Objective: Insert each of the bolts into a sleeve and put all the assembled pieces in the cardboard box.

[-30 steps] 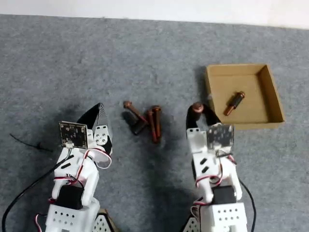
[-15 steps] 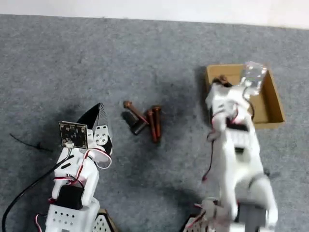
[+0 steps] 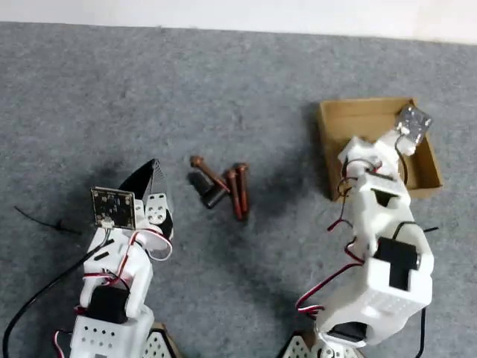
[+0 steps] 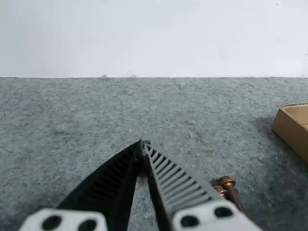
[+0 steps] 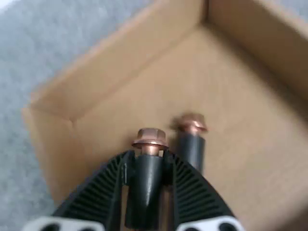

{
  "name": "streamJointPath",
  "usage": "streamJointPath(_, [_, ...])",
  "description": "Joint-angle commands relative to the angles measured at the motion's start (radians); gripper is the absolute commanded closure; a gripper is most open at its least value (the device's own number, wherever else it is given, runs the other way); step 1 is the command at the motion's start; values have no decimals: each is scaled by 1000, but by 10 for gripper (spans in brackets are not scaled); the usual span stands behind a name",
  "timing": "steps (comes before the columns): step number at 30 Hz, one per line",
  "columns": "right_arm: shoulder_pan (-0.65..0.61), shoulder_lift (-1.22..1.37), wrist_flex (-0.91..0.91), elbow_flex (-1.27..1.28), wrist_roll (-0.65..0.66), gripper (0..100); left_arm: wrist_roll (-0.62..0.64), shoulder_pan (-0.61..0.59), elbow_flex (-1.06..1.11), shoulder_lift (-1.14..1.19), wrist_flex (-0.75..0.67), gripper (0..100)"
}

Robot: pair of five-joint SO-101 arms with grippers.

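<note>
pincer (image 5: 147,157), right, over cardboard box (image 5: 110,72) — clamping sleeved bolt (image 5: 149,138).

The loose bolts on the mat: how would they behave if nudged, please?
The bolts look round-shanked, so they would probably roll, curving around their wider heads. The fuzzy mat likely slows them. They appear to be rigid metal, probably heavy for their size.

Both arms, the left arm (image 3: 119,287) far from the cardboard box (image 3: 325,149) and the right arm (image 3: 384,253) at it, are white plastic shells around black servo blocks, with thin red, black and white wires (image 3: 326,291) looping between joints. The left tool (image 4: 143,145) and right tool (image 5: 148,158) have dark, ribbed, tapering fingers (image 4: 178,185) in white mounts with round screw holes (image 4: 52,222). Each wrist bears a small circuit board (image 3: 113,206), and a black cable (image 3: 37,306) trails from the left arm's base.
</note>
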Motion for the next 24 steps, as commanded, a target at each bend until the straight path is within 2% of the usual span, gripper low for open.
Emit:
streamJointPath(1, [36,-19,-35,-51,-9,994,-6,-5,19,-13,0,993])
streamJointPath(9, [-16,-18,-33,-45,0,974,-5,-5,19,-13,0,993])
streamJointPath(14, [-85,-18,-27,-45,129,801,-5,-5,19,-13,0,993])
streamJointPath(16, [-117,-18,-27,-44,175,762,-5,-5,19,-13,0,993])
streamJointPath(24, [-140,-70,-24,-5,210,761,-5,-5,19,-13,0,993])
